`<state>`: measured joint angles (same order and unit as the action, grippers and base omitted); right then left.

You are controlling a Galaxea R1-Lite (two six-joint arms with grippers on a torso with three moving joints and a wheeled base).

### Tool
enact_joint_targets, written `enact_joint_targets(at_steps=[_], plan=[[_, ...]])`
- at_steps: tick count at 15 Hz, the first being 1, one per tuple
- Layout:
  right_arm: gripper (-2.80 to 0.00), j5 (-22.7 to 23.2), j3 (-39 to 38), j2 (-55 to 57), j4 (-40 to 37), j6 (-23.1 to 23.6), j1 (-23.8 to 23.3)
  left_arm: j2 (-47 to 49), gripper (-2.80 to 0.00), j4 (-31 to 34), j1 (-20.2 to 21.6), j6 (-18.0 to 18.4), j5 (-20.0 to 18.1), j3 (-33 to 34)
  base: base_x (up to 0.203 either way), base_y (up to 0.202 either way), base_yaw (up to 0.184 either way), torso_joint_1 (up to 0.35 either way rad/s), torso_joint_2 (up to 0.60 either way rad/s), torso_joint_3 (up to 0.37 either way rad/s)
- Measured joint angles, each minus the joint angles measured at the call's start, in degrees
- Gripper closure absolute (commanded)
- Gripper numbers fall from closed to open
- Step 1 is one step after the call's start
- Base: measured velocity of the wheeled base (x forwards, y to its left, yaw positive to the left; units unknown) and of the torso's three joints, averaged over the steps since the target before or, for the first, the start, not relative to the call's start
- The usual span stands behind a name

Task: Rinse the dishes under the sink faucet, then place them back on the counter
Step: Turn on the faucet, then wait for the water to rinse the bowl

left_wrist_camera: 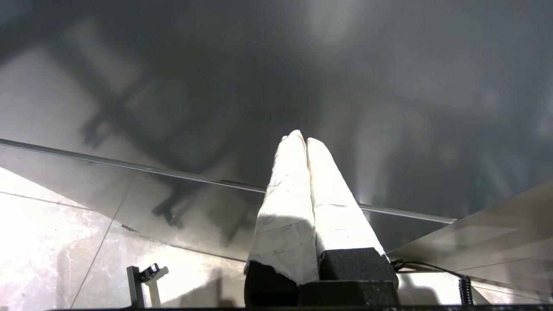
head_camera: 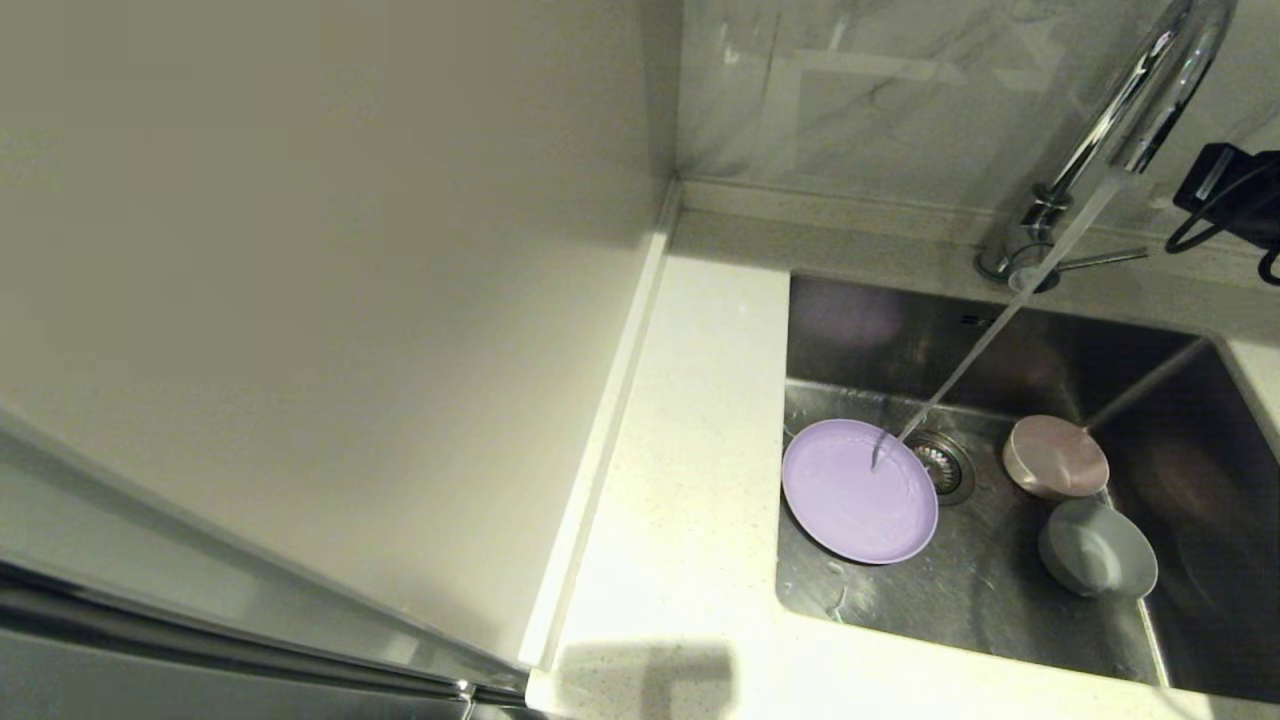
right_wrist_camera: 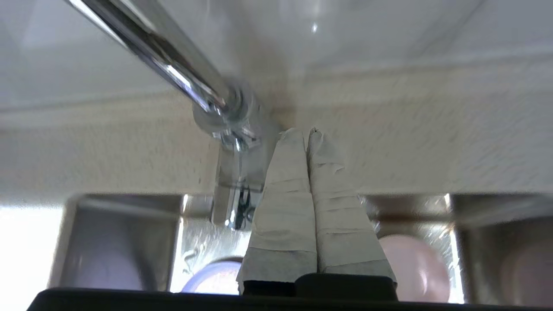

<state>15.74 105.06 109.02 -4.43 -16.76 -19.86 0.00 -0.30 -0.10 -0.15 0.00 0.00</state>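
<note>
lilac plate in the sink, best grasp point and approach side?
Probably the lilac plate rim, on the edge nearest the counter. It lies flat and shallow on the sink floor, so only the thin rim is pinchable. Come from above on that side, away from the water stream and drain strainer. Right claw is shut at the faucet.

Looks like a home kitchen: white speckled counter (head_camera: pixel 690 500) with an inset stainless steel sink (head_camera: pixel 1000 590), chrome gooseneck faucet (head_camera: pixel 1120 120) running water just beyond the right gripper (right_wrist_camera: pixel 307 131), 3 dishes in the basin, marbled wall tiles (head_camera: pixel 900 90) behind.
</note>
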Motion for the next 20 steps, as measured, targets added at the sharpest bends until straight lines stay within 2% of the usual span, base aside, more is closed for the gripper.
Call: enact_joint_targets(at_steps=[3,5,7,11,13,15,17,20], plan=[[0.0,-0.49,-1.12,-3.03,0.07,0.36,-1.1,0.0,0.0,-0.02,0.0,-0.01,0.0,0.0,0.0,0.0,0.0,0.0,0.0,0.0],[0.0,-2.65,-6.05,-7.03,0.18,2.18,-1.65,0.0,0.0,-0.02,0.0,0.01,0.0,0.0,0.0,0.0,0.0,0.0,0.0,0.0],[0.0,-6.79,-14.17,-12.24,0.27,5.58,-1.89,0.0,0.0,-0.01,0.0,-0.01,0.0,0.0,0.0,0.0,0.0,0.0,0.0,0.0],[0.0,-18.92,-32.55,-26.8,0.33,11.79,-2.79,0.0,0.0,0.0,0.0,0.0,-0.02,0.0,0.0,0.0,0.0,0.0,0.0,0.0],[0.0,-22.43,-40.33,-35.09,0.4,12.83,-3.34,0.0,0.0,-0.01,0.0,-0.01,0.0,0.0,0.0,0.0,0.0,0.0,0.0,0.0],[0.0,-23.8,-47.07,-43.14,0.44,13.17,-3.49,0.0,0.0,0.0,0.0,0.0,0.0,0.0,0.0,0.0,0.0,0.0,0.0,0.0],[0.0,-24.31,-53.64,-51.82,0.29,13.6,-1.32,0.0,0.0,0.0,0.0,-0.01,0.0,0.0,0.0,0.0,0.0,0.0,0.0,0.0],[0.0,-25.12,-62.17,-65.1,-1.22,16.02,6.93,0.0,0.0,-0.02,0.0,-0.01,0.0,0.0,0.0,0.0,0.0,0.0,0.0,0.0]])
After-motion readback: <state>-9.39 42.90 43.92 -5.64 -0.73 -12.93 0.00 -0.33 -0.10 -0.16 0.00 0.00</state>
